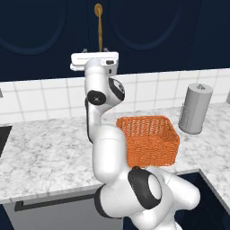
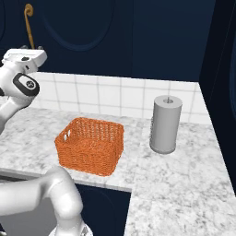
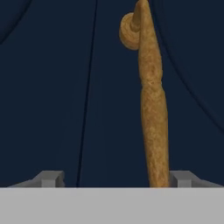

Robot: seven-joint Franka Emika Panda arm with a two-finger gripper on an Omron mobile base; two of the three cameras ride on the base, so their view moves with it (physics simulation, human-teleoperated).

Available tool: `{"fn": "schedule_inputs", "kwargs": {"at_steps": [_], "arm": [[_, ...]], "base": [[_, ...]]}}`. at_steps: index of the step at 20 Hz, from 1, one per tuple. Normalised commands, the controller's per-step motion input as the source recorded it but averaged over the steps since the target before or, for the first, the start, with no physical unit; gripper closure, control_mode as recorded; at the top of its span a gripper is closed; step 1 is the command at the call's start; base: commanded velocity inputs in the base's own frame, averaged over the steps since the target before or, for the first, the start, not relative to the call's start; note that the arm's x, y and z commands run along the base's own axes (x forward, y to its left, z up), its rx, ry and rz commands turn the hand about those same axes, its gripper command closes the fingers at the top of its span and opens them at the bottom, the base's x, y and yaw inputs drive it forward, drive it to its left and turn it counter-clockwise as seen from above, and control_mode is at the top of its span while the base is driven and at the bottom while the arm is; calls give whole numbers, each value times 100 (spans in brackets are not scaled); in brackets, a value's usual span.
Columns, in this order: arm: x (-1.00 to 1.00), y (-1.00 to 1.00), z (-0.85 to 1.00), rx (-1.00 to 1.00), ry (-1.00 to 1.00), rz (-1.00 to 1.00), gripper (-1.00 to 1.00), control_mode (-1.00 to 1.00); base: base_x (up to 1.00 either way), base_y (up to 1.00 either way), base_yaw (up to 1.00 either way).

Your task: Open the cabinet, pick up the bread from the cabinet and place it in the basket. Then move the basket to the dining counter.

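Pincer (image 3: 116, 178) open astride the cabinet's (image 3: 52, 87) rigid brass handle (image 3: 153, 113), a slim, likely slick bar best clamped mid-length.

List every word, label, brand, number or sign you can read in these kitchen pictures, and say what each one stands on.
None: no readable text stands on anything.
The cabinet, its brass handle, the basket, the grey paper towel roll and the wall tiles are all blank.

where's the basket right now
The basket sits on the marbled counter below the closed cabinet, right of the arm in the left base view, with the grey paper towel roll to its right.
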Motion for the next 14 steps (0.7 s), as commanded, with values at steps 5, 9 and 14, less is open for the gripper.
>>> {"fn": "schedule_inputs", "kwargs": {"at_steps": [5, 9, 14], "arm": [[9, -42, 21, 3, 0, 1, 100, -100], [29, -43, 0, 1, 0, 11, 100, -100], [40, -44, 0, 5, 0, 10, 100, -100]], "base": [[0, 0, 0], [0, 0, 0], [0, 0, 0]]}}
